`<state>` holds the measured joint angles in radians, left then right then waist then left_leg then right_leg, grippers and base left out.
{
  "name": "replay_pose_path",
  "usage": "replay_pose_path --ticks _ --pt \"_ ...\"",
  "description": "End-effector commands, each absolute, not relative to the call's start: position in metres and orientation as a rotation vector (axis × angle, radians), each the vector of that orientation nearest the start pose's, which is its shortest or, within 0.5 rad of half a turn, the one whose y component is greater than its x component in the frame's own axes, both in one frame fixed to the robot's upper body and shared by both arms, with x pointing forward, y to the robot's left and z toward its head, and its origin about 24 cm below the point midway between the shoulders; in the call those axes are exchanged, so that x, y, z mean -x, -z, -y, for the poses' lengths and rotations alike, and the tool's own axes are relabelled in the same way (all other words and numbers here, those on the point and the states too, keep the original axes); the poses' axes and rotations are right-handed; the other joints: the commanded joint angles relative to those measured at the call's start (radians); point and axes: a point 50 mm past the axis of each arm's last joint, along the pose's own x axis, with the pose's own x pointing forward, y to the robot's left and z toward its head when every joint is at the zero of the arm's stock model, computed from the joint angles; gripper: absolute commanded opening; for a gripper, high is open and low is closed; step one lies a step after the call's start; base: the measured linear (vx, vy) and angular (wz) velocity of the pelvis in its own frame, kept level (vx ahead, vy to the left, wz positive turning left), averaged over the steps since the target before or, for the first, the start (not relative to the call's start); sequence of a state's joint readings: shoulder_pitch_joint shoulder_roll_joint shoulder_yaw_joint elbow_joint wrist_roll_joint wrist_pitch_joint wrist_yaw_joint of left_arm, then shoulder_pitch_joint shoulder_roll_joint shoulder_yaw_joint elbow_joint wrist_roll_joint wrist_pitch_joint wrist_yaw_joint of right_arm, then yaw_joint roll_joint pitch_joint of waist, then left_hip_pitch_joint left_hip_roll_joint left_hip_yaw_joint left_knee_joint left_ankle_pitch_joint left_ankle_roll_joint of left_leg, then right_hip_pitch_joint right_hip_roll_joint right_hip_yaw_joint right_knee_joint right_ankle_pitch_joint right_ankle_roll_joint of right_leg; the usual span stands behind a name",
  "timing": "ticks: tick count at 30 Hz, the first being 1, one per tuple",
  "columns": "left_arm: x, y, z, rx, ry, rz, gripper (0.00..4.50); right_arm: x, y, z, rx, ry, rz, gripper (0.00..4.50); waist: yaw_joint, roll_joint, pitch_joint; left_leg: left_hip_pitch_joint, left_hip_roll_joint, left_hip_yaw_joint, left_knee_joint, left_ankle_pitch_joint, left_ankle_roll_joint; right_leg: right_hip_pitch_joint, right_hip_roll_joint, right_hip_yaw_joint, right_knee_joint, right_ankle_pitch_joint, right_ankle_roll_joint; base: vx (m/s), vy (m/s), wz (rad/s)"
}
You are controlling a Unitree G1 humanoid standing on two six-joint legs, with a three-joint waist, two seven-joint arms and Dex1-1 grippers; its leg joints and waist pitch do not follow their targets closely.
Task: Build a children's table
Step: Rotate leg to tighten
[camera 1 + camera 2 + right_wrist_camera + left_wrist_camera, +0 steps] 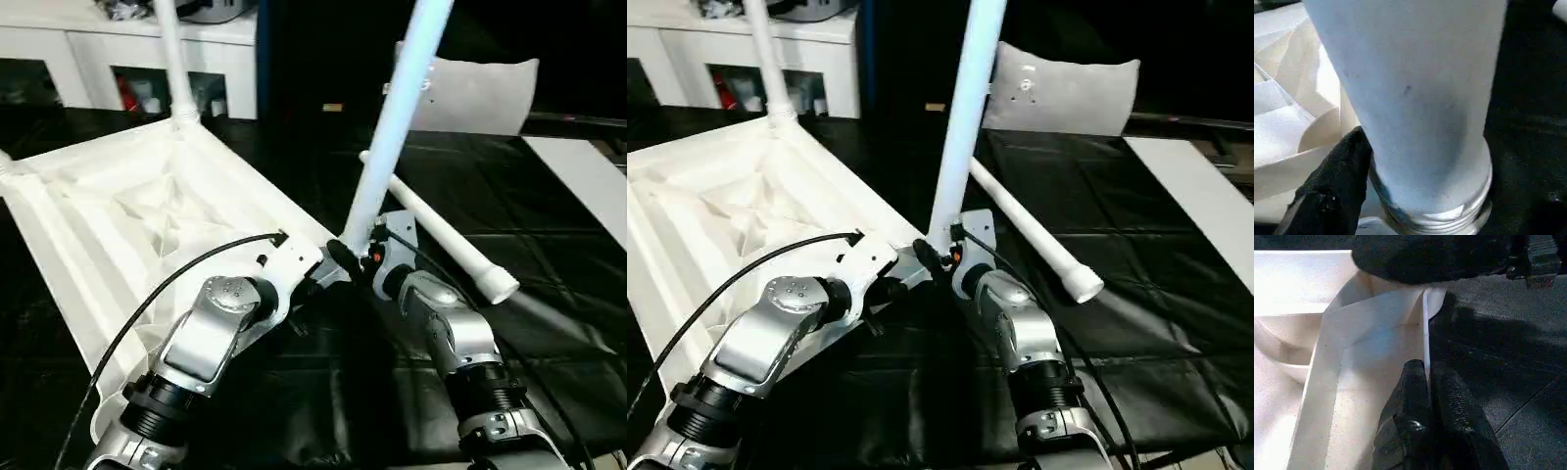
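Overhead, head views, table top: the white square table top [147,215] lies upside down on a black mat [509,352], ribbed underside facing up.
Head views, fitted leg: one white leg [176,69] stands upright in the far corner socket of the table top.
Head views, leaning leg: a second white leg [392,127] rises at a tilt from the near corner of the table top, its foot between the two grippers.
Head views, loose leg: a third leg [446,240] lies flat on the mat just beyond that same corner, off the table top.
Head views, left arm: the silver left forearm reaches up from the bottom edge, wrist bent toward the near corner; the left gripper [328,264] sits at the table top's rim.
Head views, right arm: the right forearm comes up beside it, and the right gripper [945,257] meets the base of the leaning leg.
Head views, surroundings: a white-grey cushion [480,93] stands behind the table top and a flat white board [588,181] lies well apart from it.
Left wrist view, claw: the left gripper's black fingers [1449,421] are pressed together, pinching the thin upright rim of the table top.
Right wrist view, leg: the leaning leg's wide end, with a threaded ring at its base, stands over the table top's corner.
Right wrist view, claw: one black finger [1332,191] of the right gripper touches the leg's side; the other finger is hidden, so I cannot tell whether the claw is clamping.
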<state>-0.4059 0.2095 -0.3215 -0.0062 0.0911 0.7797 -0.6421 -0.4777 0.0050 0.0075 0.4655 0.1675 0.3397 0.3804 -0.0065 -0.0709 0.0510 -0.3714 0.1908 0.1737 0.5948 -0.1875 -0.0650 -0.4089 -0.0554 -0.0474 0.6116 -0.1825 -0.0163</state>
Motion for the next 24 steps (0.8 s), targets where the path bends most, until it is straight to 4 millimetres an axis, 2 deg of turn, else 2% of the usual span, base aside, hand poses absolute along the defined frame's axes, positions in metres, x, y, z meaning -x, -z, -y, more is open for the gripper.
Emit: replay_pose_path --ticks 1,4,5,8,9,10,11,12,14,15,20,24 --pt "-0.290 -0.097 -0.062 -0.369 0.955 -0.341 0.00 -0.317 -0.026 0.072 -0.196 -0.605 -0.396 3.91 0.008 0.017 -0.056 0.007 0.036 -0.010 -0.069 -0.154 0.021 0.052 -0.069 0.044 -0.068 -0.120 -0.199 0.000 0.000 0.00" --pt "-0.291 -0.094 -0.069 -0.386 0.954 -0.350 0.00 -0.316 -0.029 0.076 -0.187 -0.615 -0.374 4.19 0.011 0.017 -0.052 0.009 0.036 -0.010 -0.072 -0.194 0.012 0.050 -0.070 0.045 -0.075 -0.181 -0.190 0.000 0.000 0.00" --pt "-0.292 -0.092 -0.076 -0.410 0.955 -0.361 0.00 -0.315 -0.032 0.083 -0.170 -0.638 -0.341 4.26 0.016 0.017 -0.051 0.011 0.037 -0.012 -0.073 -0.216 0.003 0.049 -0.071 0.045 -0.080 -0.229 -0.172 0.000 0.000 0.00" --pt "-0.293 -0.090 -0.083 -0.435 0.968 -0.364 0.00 -0.313 -0.037 0.092 -0.151 -0.673 -0.307 4.46 0.020 0.017 -0.050 0.012 0.038 -0.013 -0.075 -0.224 -0.001 0.048 -0.071 0.045 -0.081 -0.245 -0.162 0.000 0.000 0.00" --pt "-0.291 -0.084 -0.097 -0.489 1.025 -0.382 0.00 -0.305 -0.046 0.112 -0.111 -0.783 -0.248 4.46 0.021 0.019 -0.050 0.013 0.038 -0.011 -0.074 -0.228 -0.001 0.046 -0.072 0.047 -0.080 -0.249 -0.162 0.000 0.000 0.00" --pt "-0.291 -0.084 -0.097 -0.489 1.025 -0.382 0.00 -0.305 -0.046 0.112 -0.111 -0.783 -0.248 4.46 0.033 0.019 -0.051 0.017 0.040 -0.011 -0.073 -0.231 0.012 0.048 -0.071 0.047 -0.085 -0.250 -0.148 0.000 0.000 0.00" --pt "-0.290 -0.082 -0.103 -0.512 1.065 -0.386 0.00 -0.300 -0.050 0.120 -0.092 -0.842 -0.228 4.46 0.038 0.020 -0.051 0.014 0.040 -0.009 -0.073 -0.205 0.017 0.046 -0.071 0.048 -0.076 -0.214 -0.161 0.000 0.000 0.00" --pt "-0.288 -0.081 -0.105 -0.528 1.094 -0.383 0.00 -0.297 -0.052 0.124 -0.079 -0.874 -0.225 4.46 0.044 0.021 -0.052 0.014 0.038 -0.010 -0.073 -0.198 0.023 0.049 -0.069 0.046 -0.079 -0.207 -0.161 0.000 0.000 0.00" --pt "-0.285 -0.079 -0.111 -0.558 1.161 -0.400 0.00 -0.292 -0.054 0.133 -0.010 -0.951 -0.227 4.46 0.047 0.020 -0.052 0.011 0.040 -0.010 -0.073 -0.177 0.031 0.052 -0.071 0.046 -0.073 -0.177 -0.171 0.000 0.000 0.00" --pt "-0.283 -0.079 -0.113 -0.576 1.213 -0.389 0.00 -0.290 -0.055 0.137 0.026 -0.989 -0.234 4.46 0.047 0.024 -0.052 0.013 0.041 -0.009 -0.073 -0.174 0.029 0.050 -0.071 0.047 -0.072 -0.173 -0.175 0.000 0.000 0.00" --pt "-0.274 -0.078 -0.124 -0.662 1.400 -0.415 0.00 -0.286 -0.059 0.150 0.149 -1.126 -0.253 4.46 0.058 0.018 -0.052 0.018 0.042 -0.006 -0.071 -0.199 0.024 0.047 -0.074 0.048 -0.074 -0.219 -0.187 0.000 0.000 0.00" --pt "-0.272 -0.073 -0.132 -0.724 1.470 -0.440 0.00 -0.284 -0.061 0.153 0.235 -1.223 -0.269 4.46 0.066 0.021 -0.050 0.021 0.043 -0.007 -0.074 -0.210 0.017 0.044 -0.074 0.047 -0.074 -0.227 -0.187 0.000 0.000 0.00"
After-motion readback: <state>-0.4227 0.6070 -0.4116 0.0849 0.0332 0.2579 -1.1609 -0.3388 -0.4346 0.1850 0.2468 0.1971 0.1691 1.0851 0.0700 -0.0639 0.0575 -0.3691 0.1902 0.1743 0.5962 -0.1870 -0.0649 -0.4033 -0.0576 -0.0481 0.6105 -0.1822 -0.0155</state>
